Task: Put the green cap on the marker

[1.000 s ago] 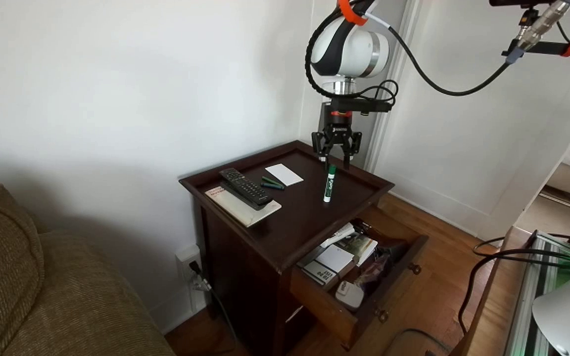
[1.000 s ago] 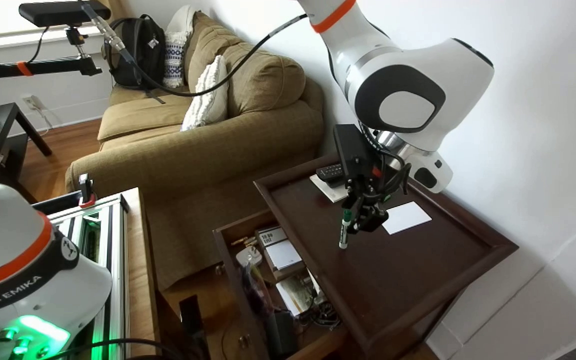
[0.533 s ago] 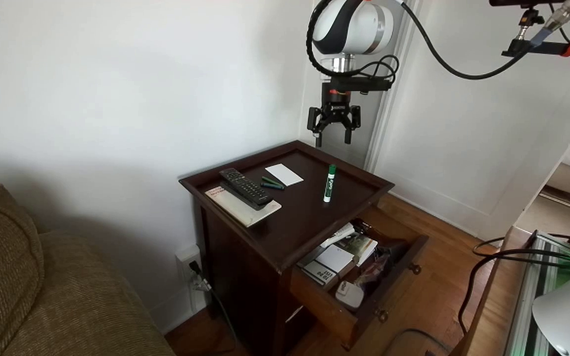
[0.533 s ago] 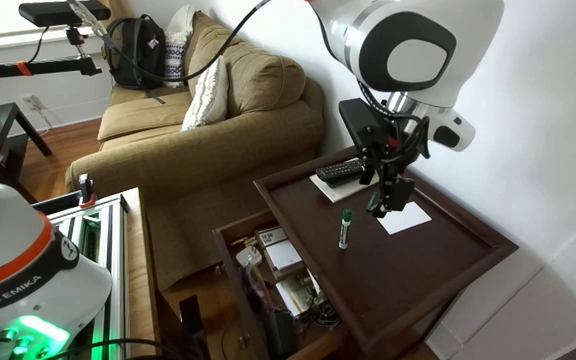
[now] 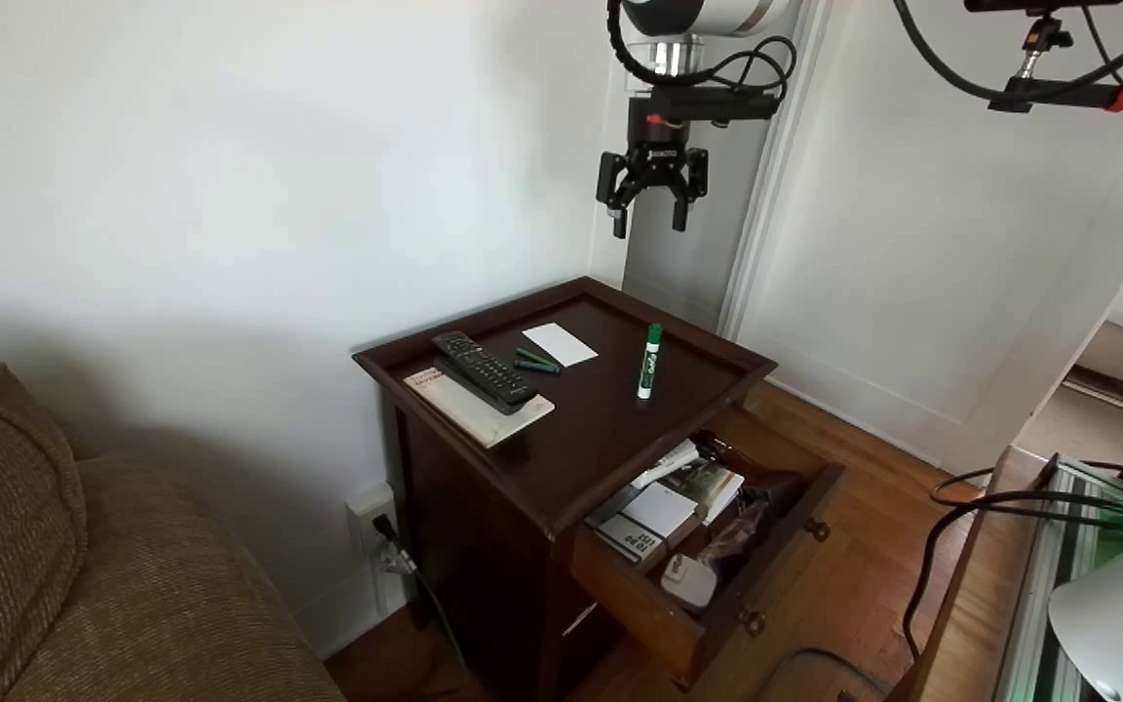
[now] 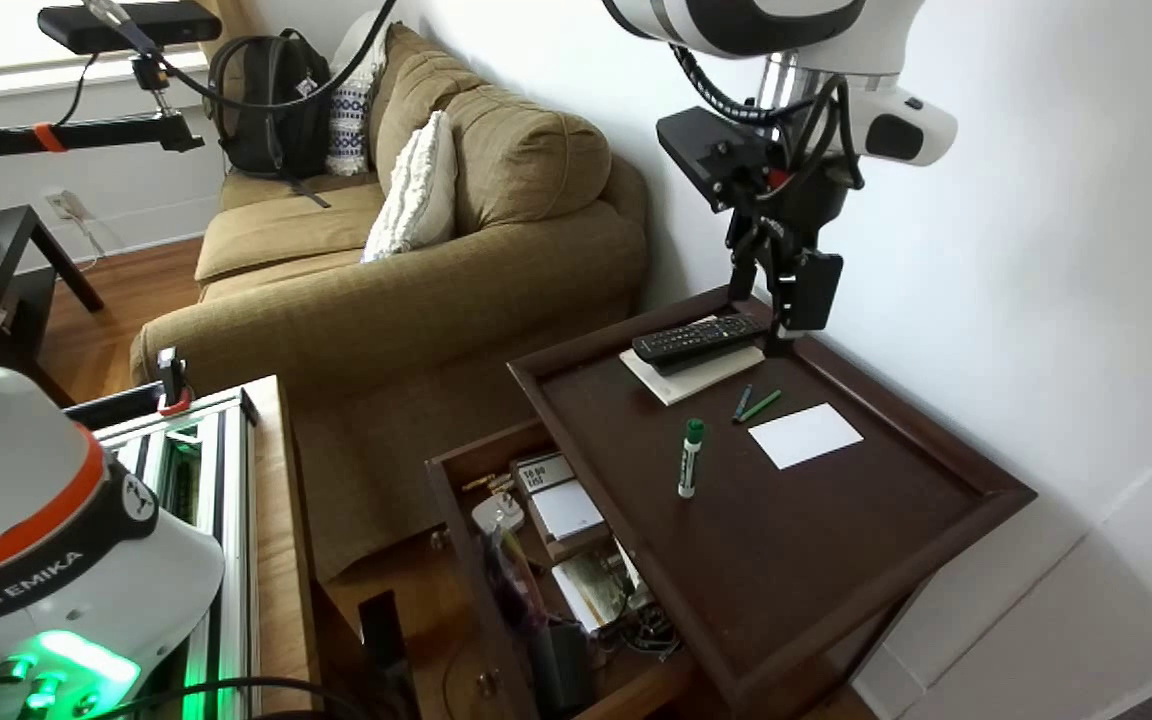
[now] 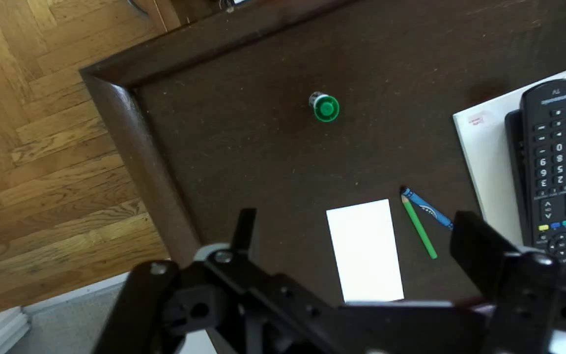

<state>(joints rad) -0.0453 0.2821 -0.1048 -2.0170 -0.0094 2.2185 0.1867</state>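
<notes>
The desk is noted below the hand, whose jaws are spread, with nothing held. The marker is found upright, well below the hand and to one side. The green cap is seen atop it; capping is judged done, only full seating remaining unconfirmed.
</notes>
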